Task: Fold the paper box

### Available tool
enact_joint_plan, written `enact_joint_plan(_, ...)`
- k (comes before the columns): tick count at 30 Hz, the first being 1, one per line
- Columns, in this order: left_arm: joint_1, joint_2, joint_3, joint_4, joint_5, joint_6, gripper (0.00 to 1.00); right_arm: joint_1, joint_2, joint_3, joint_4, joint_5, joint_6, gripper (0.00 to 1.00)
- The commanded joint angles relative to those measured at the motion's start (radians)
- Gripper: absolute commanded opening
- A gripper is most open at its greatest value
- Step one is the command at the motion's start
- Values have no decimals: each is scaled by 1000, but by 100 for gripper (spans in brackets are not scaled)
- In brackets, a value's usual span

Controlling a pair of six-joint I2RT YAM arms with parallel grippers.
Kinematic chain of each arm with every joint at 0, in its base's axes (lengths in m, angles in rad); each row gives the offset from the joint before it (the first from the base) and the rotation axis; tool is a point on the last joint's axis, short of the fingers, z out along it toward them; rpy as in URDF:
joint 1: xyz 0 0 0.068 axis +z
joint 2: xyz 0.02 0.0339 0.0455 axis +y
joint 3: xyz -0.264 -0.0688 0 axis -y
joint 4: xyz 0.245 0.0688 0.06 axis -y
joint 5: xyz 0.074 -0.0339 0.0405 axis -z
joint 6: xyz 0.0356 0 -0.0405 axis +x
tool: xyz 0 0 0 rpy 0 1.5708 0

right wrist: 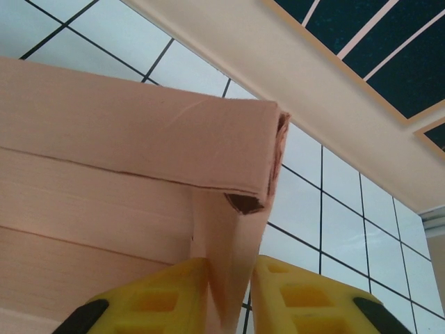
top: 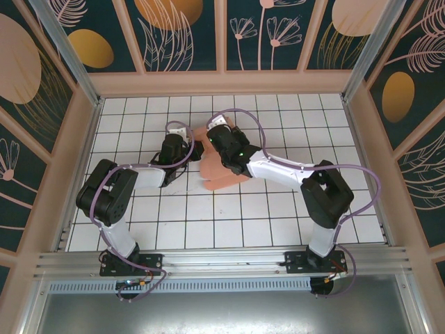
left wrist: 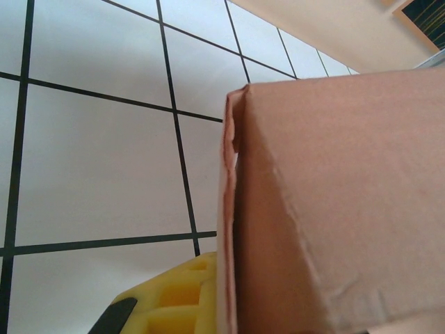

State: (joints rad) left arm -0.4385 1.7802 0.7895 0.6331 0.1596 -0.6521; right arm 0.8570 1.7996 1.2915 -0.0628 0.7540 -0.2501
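Top external view, from the left: the left hand (top: 185, 147) sits against the left side of the salmon-pink thin cardboard paper box (top: 221, 174), which lies partly raised on the white tiled desk with black grid lines (top: 208, 223), near the middle and towards the far wall. In the left wrist view one yellow finger (left wrist: 167, 303) butts against a standing cardboard edge. Its partner is hidden behind the panel, but this hand is clamped.

The box's long axis looks to run from near to far, a little tilted, with both hands meeting it at its far half. In the right wrist view a folded-over wall of the box shows a double layer with a dark gap at its corner.

Below that corner the right hand (right wrist: 231, 296) has its two yellow fingers opening on either side of a narrow cardboard flap, letting go of it.

The box lies between the two hands, right of the left one and left of the right one. The left hand has the surer hold, so the next fold probably turns on that flap going in under the doubled wall
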Motion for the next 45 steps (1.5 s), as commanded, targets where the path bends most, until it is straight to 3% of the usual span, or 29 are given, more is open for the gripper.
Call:
enact_joint_plan(1,-8,-54,13,88,61,-8,0,-3,33,12,4,15,3,25)
enact_joint_plan(24,-9,-50,26,76,68,-12,0,-7,99,65,19,95,-48,27)
enact_joint_plan(27,-8,-47,31,68,65,-17,0,1,107,67,36,125,-76,15)
enact_joint_plan(29,-8,-41,38,55,63,-20,0,9,120,69,52,157,-107,0)
enact_joint_plan(35,-8,-31,45,45,67,-29,0,20,128,52,93,188,-125,0)
enact_joint_plan(37,-8,-30,48,38,64,-31,0,21,128,55,96,188,-122,20)
enact_joint_plan(39,-8,-30,52,30,60,-35,0,20,126,56,95,187,-120,23)
enact_joint_plan(41,-9,-27,56,27,60,-38,0,22,125,56,98,187,-121,17)
enact_joint_plan(43,-7,-24,59,22,59,-44,0,24,125,55,104,193,-127,0)
enact_joint_plan(45,-7,-22,60,20,59,-47,0,25,125,52,107,198,-130,0)
